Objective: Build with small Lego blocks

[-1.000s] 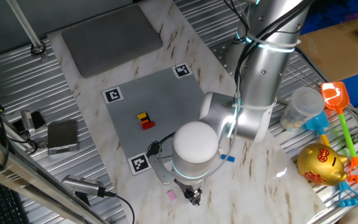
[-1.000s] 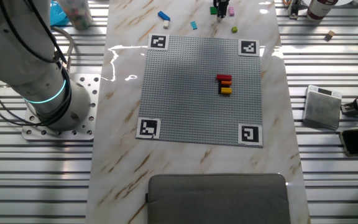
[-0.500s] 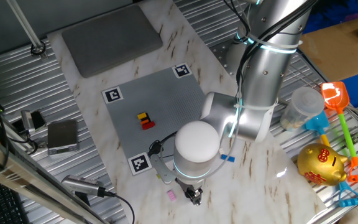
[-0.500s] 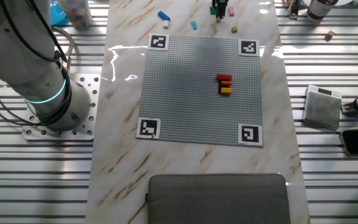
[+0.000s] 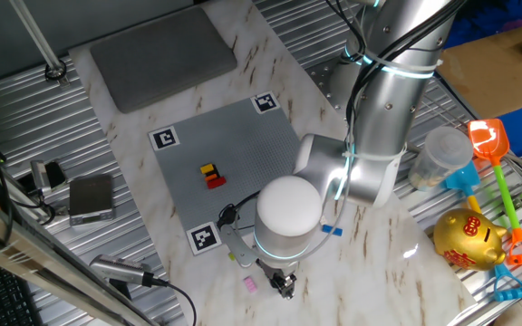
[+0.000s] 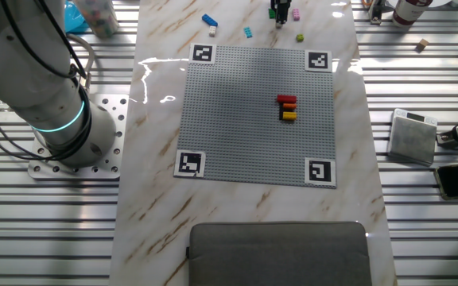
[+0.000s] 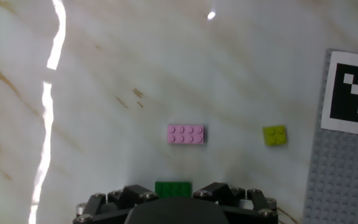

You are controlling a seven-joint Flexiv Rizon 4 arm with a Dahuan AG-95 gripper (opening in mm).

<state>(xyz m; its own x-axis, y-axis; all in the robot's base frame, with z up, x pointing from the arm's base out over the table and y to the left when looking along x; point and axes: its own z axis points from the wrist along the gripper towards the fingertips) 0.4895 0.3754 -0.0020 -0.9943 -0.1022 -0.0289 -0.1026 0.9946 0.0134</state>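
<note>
Item: small Lego blocks, plastic, studded tops. On the grey studded plate we log a short stack in red, black and yellow/orange, also seen from one fixed view. Loose on the marble worktop beyond the plate's edge: a pink block with two rows of four studs, a yellow-green block with four studs just beside the plate's corner marker, and a green block sitting between the fingers of the tool. A blue block and a light blue block lie further along the same edge. The tool stands low over the worktop with the green block in its gap; we cannot tell whether the fingers press it. We read no brand or lettering; the plate corners carry only black-and-white square markers. The hand view alone shows stud counts; only the other fixed view shows all four markers unobstructed.
</note>
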